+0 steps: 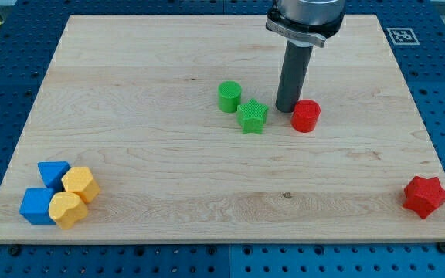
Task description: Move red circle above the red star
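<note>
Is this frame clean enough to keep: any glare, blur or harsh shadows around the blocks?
Camera view: even, soft light, no glare on the board; short faint shadows under the red circle and red star; everything sharp, including my tip just left of the circle; rod's top is cropped.

no readable words, numbers or brand names showed anywhere; the only sign was a black-and-white square marker (pixel 402 35) printed at the worktop's (pixel 130 93) corner at the view's top right.
</note>
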